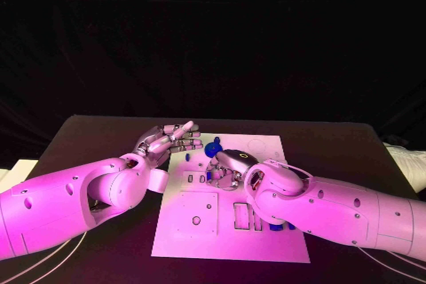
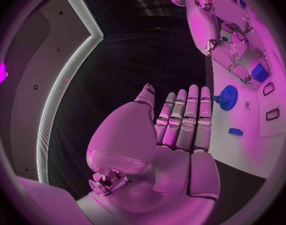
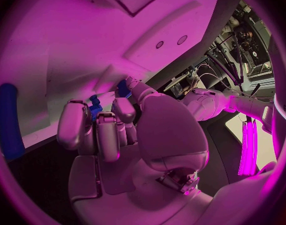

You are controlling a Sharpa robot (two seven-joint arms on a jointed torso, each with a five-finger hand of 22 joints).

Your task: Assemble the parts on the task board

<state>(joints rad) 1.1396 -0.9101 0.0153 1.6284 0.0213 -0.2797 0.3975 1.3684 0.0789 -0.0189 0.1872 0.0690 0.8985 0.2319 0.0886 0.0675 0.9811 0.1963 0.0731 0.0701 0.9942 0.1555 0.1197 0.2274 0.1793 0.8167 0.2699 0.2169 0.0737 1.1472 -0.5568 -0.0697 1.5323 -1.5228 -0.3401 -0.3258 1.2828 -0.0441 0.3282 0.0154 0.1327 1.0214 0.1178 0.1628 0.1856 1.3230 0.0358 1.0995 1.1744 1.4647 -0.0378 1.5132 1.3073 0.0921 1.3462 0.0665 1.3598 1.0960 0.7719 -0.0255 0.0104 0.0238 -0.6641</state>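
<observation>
Both hands: left hand [image 2: 180, 130] flat, empty; right hand [image 3: 111, 130] pinches blue part [image 3: 94, 106].

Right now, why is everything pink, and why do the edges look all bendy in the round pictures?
Head view: pink light tints the arms and the board, and the back is black. Left wrist view: the fisheye lens curves the pale strip beside the left hand; the blue gear stays sharp. Right wrist view: the board's edge bows, and the right hand looks huge.
</observation>
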